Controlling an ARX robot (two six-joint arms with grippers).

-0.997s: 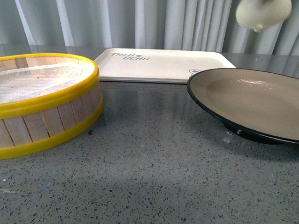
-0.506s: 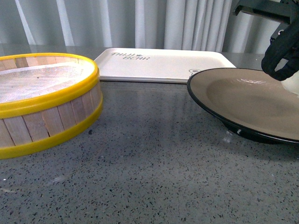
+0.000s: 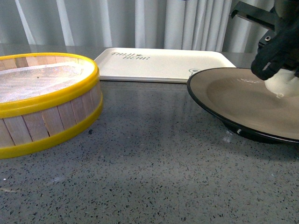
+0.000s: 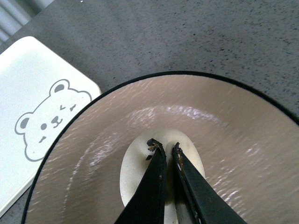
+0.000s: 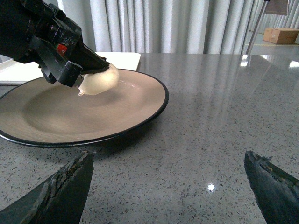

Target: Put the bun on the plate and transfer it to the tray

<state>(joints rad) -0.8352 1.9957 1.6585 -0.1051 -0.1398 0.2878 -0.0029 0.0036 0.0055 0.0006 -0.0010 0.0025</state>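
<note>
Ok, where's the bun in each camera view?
Front view: bun far right, under the left gripper, above the plate.
Left wrist view: bun pinched in that gripper's jaws, over the plate.
Right wrist view: bun in the left gripper, above the plate.
Shared landmark: the plate.

L hand (image 4: 164, 147) pinched on bun (image 4: 133, 179); R hand (image 5: 168, 158) spread wide.

White bun (image 3: 280, 84) over tan plate (image 3: 233, 95), cream tray (image 3: 159, 65) behind

The left gripper (image 5: 91, 70) held the bun (image 5: 100, 80) low over the plate (image 5: 140, 112). The right gripper (image 5: 168, 161) had its fingers spread wide above the grey table (image 5: 224, 116).
</note>
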